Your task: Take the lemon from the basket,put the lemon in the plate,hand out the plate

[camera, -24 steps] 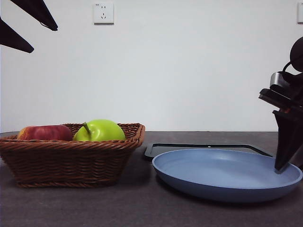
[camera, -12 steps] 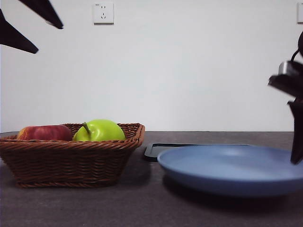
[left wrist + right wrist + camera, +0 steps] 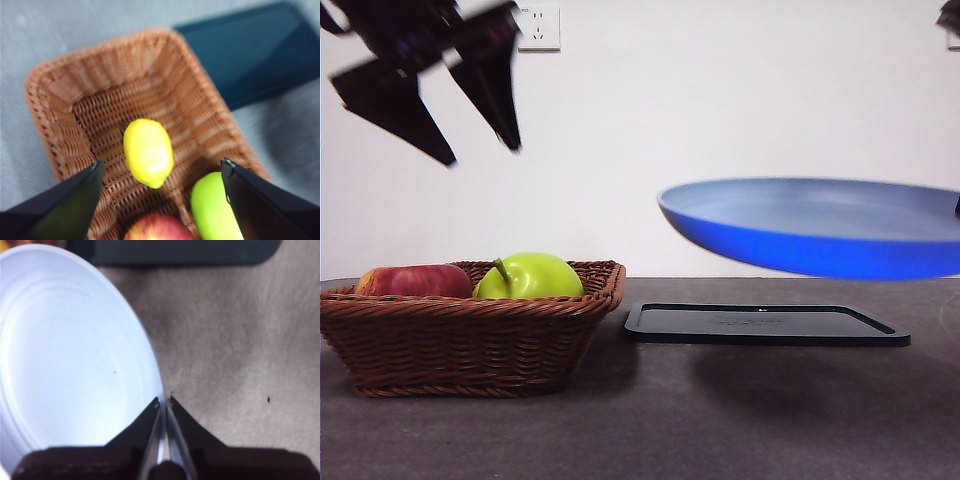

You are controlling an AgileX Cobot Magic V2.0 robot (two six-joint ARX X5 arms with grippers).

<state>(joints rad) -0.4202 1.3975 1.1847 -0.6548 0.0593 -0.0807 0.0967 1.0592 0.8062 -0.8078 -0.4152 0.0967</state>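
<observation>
The lemon (image 3: 148,152), small, yellow and oval, lies on the floor of the brown wicker basket (image 3: 115,75); the front view hides it behind the basket wall (image 3: 470,335). My left gripper (image 3: 162,167) is open and hangs above the basket, straddling the lemon; it shows at the upper left of the front view (image 3: 480,100). My right gripper (image 3: 164,401) is shut on the rim of the blue-grey plate (image 3: 70,360). The plate (image 3: 820,225) is held in the air above the black tray, empty.
A green apple (image 3: 532,275) and a red apple (image 3: 415,280) lie in the basket. A flat black tray (image 3: 765,323) lies on the dark table beside the basket. A wall socket (image 3: 539,27) is on the white wall.
The plate has been lifted off the table and now hangs well above it. The left gripper has come down and rightward toward the basket.
</observation>
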